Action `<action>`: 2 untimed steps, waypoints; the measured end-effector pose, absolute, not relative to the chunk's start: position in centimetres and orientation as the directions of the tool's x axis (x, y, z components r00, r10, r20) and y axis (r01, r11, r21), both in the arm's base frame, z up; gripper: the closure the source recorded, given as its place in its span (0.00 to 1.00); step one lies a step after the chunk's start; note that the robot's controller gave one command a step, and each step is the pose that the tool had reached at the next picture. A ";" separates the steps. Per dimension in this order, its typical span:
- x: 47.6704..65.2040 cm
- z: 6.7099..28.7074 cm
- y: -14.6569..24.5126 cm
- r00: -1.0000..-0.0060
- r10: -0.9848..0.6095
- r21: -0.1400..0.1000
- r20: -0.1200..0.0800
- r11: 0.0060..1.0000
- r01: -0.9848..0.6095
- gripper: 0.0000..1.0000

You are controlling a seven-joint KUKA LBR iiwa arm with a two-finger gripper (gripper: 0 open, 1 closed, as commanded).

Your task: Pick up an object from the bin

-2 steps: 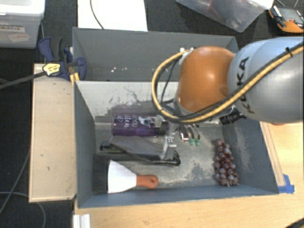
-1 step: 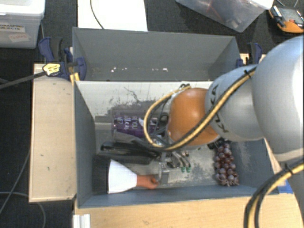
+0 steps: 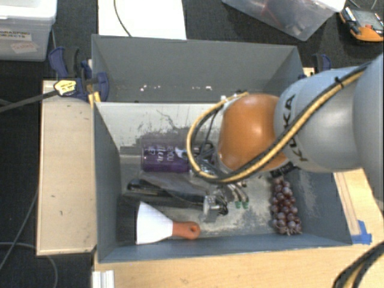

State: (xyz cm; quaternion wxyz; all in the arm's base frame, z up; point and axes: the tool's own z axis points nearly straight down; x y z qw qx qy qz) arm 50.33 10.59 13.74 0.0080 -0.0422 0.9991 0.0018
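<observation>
So, going from the left of the grey bin (image 3: 110,179): tucked into the near-left corner there was a flat black block (image 3: 125,219), and right up against it lay a white fan-shaped piece (image 3: 153,224) with a stubby orange handle (image 3: 187,230) pointing right along the front wall. Looked like a brush or scraper, honestly couldn't say which.

Further back, near the middle of the floor, a purple can (image 3: 163,159) lay on its side with some white lettering on it. Between the can and the white piece sat a long black tool (image 3: 162,191) lying roughly left to right, maybe pliers or tongs. Its right end ran in under the robot's wrist.

That's where the jaws were: down low over the bin floor, right at the right end of that black tool and just above the tip of the orange handle. So the black tool was the closest thing to them, with the handle a close second. Couldn't tell whether the jaws were apart or together, and I couldn't see anything between them.

Above them hung the big orange cover (image 3: 246,131) with looping yellow-black cables (image 3: 198,131). Right of that, a bunch of dark purple grapes (image 3: 285,207) lay along the right wall, apart from everything else. The grey arm (image 3: 336,125) came in over the right rim.
</observation>
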 end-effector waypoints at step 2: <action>49.4 7.2 10.6 -1.000 0.006 0.006 -0.022 1.000 0.006 0.00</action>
